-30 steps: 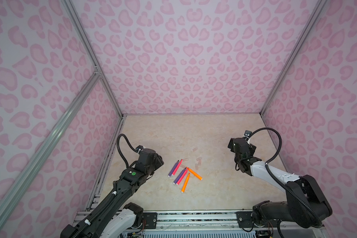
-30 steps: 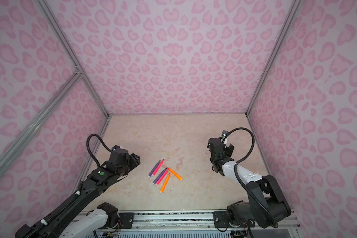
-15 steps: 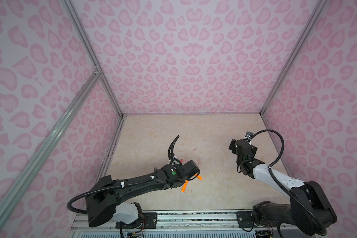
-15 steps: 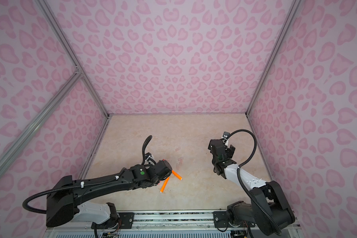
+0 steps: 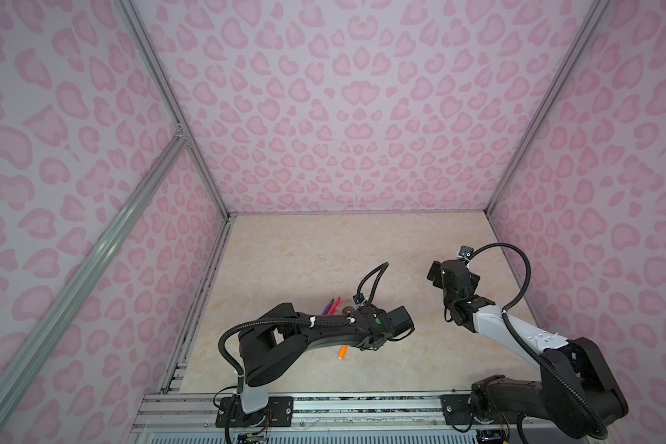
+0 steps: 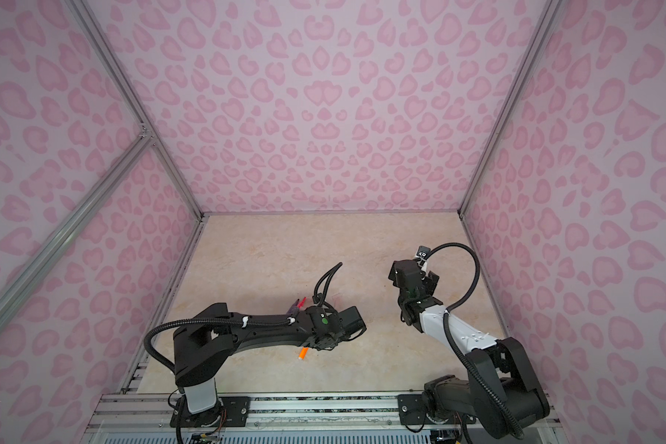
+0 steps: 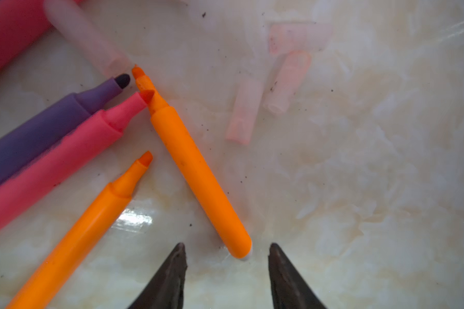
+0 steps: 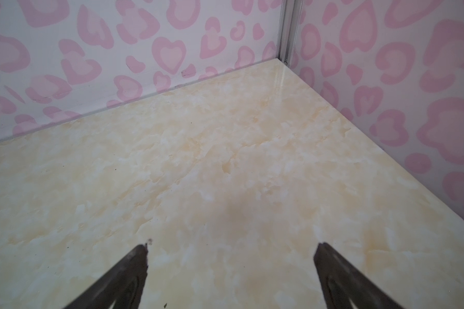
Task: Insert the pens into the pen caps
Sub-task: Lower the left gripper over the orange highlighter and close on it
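Left fingers apart flanking orange pen, pink pen touching it, pen caps nearby, right fingers apart

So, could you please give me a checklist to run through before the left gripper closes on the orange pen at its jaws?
1. Left gripper open: ok.
2. Orange pen butt end between the jaws: ok.
3. Second orange pen clear of the jaws: ok.
4. Jaws low enough to grip: cannot tell.
5. Caps loose on the table: ok.
6. Right gripper open, empty: ok.
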`<state>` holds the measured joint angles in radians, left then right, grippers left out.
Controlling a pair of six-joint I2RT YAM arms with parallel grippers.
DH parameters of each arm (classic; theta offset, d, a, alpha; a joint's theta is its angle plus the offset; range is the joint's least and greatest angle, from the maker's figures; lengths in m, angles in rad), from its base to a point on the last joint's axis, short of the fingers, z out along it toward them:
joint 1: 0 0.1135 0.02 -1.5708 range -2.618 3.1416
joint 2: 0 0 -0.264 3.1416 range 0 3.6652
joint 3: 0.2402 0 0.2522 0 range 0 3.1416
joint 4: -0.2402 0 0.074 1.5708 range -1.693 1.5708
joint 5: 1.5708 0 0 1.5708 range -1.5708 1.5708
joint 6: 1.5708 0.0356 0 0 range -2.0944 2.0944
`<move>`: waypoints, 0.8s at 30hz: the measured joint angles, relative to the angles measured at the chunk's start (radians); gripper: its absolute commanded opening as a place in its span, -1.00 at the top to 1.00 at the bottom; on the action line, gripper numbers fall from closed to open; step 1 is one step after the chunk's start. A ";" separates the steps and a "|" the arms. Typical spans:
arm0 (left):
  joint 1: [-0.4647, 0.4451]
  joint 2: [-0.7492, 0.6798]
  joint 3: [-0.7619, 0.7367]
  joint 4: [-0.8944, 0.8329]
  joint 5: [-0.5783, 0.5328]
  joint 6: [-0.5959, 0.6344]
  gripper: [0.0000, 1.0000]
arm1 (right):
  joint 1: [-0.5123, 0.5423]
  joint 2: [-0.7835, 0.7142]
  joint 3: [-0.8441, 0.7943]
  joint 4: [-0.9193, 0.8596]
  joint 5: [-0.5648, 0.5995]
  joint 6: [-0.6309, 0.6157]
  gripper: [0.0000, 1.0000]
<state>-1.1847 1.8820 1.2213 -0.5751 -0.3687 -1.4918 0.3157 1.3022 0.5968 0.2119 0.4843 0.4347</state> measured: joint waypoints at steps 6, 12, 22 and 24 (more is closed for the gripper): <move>0.006 0.027 0.020 -0.034 -0.011 -0.024 -0.05 | 0.000 0.009 0.008 -0.001 -0.007 0.000 -0.94; 0.036 0.067 0.046 -0.082 -0.037 -0.031 -0.04 | -0.001 0.009 0.008 -0.002 -0.007 0.000 -0.93; 0.039 0.110 0.092 -0.129 -0.058 -0.027 0.12 | -0.001 0.010 0.008 -0.002 -0.007 0.000 -0.92; 0.039 0.114 0.094 -0.134 -0.065 -0.026 0.14 | -0.001 0.010 0.008 -0.002 -0.007 0.000 -0.92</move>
<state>-1.1454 1.9961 1.3155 -0.7094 -0.4335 -1.5181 0.3149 1.3125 0.6044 0.2096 0.4770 0.4347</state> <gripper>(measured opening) 0.433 0.962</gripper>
